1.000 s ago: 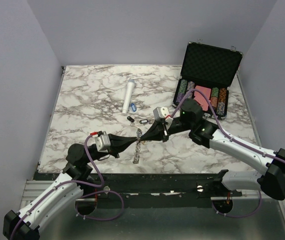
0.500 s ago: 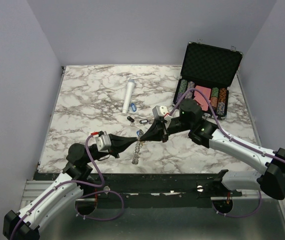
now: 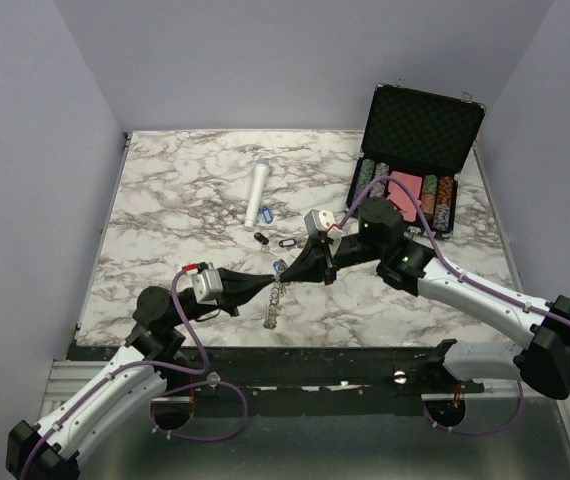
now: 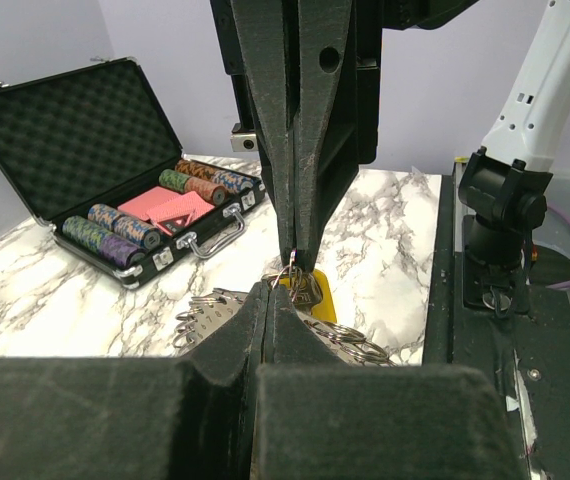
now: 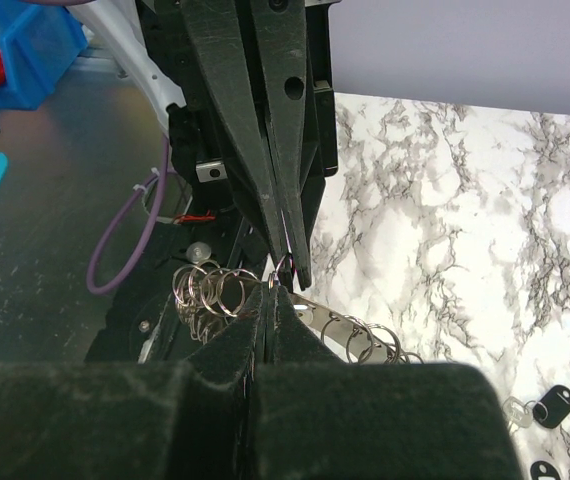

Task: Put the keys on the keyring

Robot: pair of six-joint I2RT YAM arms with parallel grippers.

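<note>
My left gripper [image 3: 269,284] is shut on the keyring [image 3: 273,305], a silvery strip fringed with small rings, which hangs high above the table. It also shows in the left wrist view [image 4: 200,315] and the right wrist view [image 5: 365,338]. My right gripper [image 3: 296,270] meets it tip to tip and is shut on the small ring of a yellow-tagged key [image 4: 322,300]. Loose keys lie behind them: one blue-tagged [image 3: 268,212] and two black-tagged [image 3: 261,238] [image 3: 287,242].
A white cylinder [image 3: 257,193] lies at the table's middle back. An open black case [image 3: 420,130] with striped poker chips and red cards stands at the back right. The table's dark front edge [image 3: 295,355] runs just below the grippers.
</note>
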